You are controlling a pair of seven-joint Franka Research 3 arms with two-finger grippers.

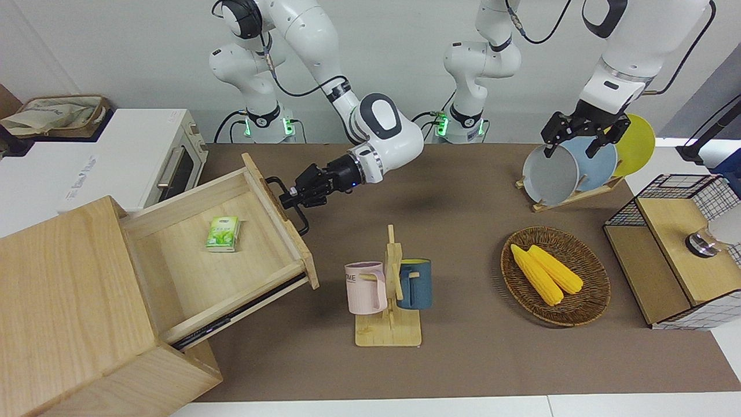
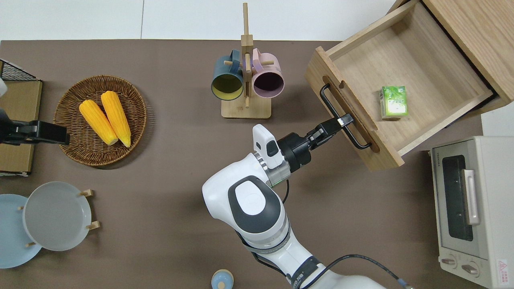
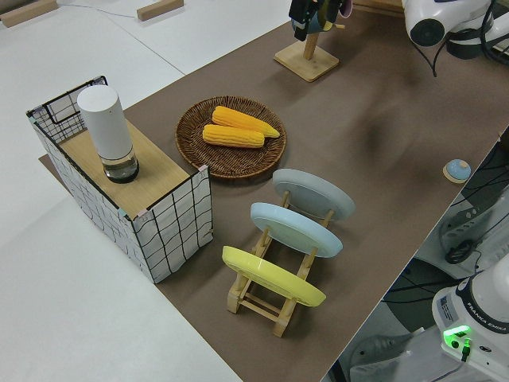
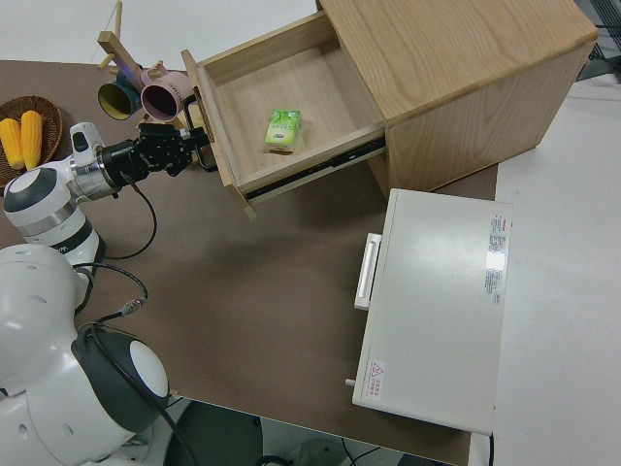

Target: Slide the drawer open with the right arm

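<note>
The pale-wood drawer (image 1: 243,272) stands pulled far out of the big wooden cabinet (image 1: 63,301); it also shows in the overhead view (image 2: 425,68) and the right side view (image 4: 310,92). A small green carton (image 2: 393,102) lies inside it. My right gripper (image 2: 344,120), with its blue light, is shut on the drawer's black bar handle (image 2: 330,105), near the handle's middle; it also shows in the front view (image 1: 291,197) and the right side view (image 4: 199,148). My left gripper (image 1: 579,139) is parked and open.
A white toaster oven (image 2: 470,208) stands beside the cabinet, nearer to the robots. A mug rack (image 2: 245,80) with two mugs stands close to the drawer's front. A corn basket (image 2: 100,120), a plate rack (image 1: 570,168) and a wire-mesh box (image 1: 677,255) are toward the left arm's end.
</note>
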